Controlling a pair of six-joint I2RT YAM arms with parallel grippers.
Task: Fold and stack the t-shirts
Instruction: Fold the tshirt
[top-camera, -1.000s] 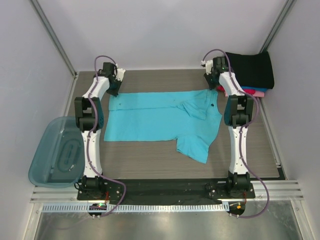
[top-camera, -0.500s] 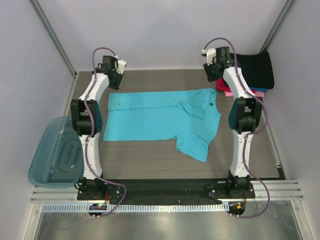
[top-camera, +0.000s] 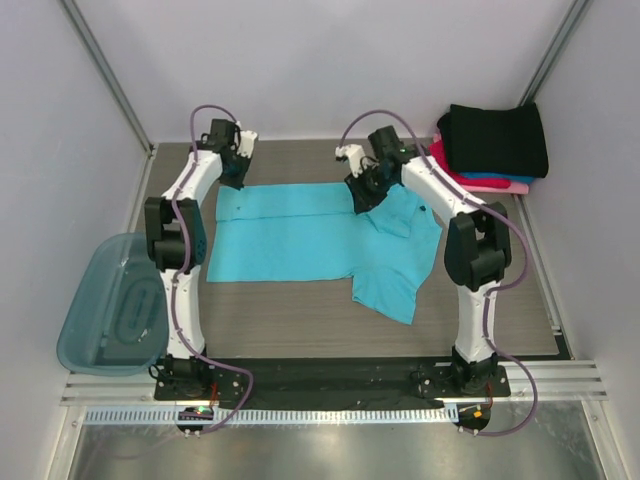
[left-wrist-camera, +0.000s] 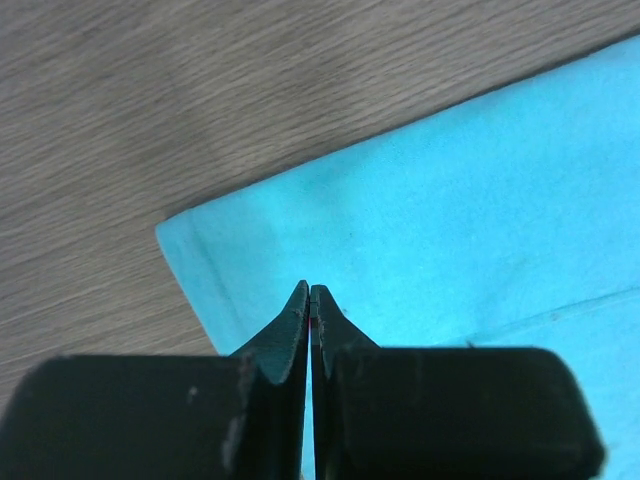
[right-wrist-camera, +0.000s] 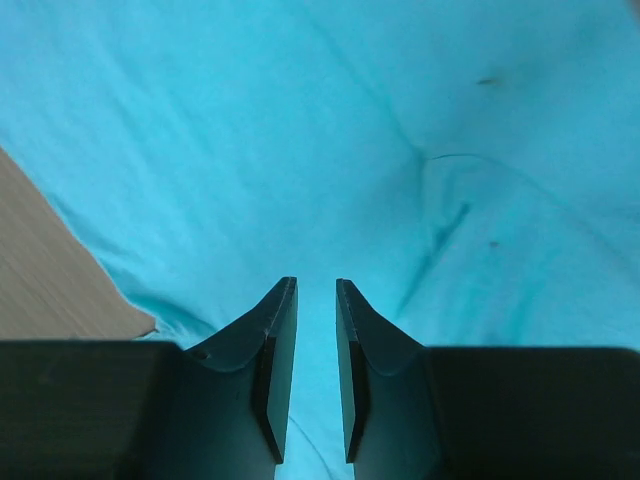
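A bright turquoise t-shirt (top-camera: 290, 240) lies spread on the wooden table, its right part folded over with a sleeve pointing toward the near edge. My left gripper (top-camera: 233, 180) (left-wrist-camera: 310, 290) is shut just over the shirt's far left corner (left-wrist-camera: 200, 250). Its tips meet and no cloth shows between them. My right gripper (top-camera: 362, 192) (right-wrist-camera: 316, 285) hovers low over the shirt's far edge near the middle, jaws a narrow gap apart with only flat cloth (right-wrist-camera: 250, 120) beneath. Folded t-shirts are stacked at the far right corner: black (top-camera: 497, 138) on top, pink (top-camera: 443, 160) and blue (top-camera: 512, 185) beneath.
A translucent blue-grey plastic bin (top-camera: 100, 310) sits on the table's left side beside the left arm. Grey walls close in the table at the back and sides. Bare wood (top-camera: 300, 320) lies between the shirt and the arm bases.
The right arm swung left from beside the stack to above the shirt's far edge. The left gripper stayed at the far left corner and its jaws closed.
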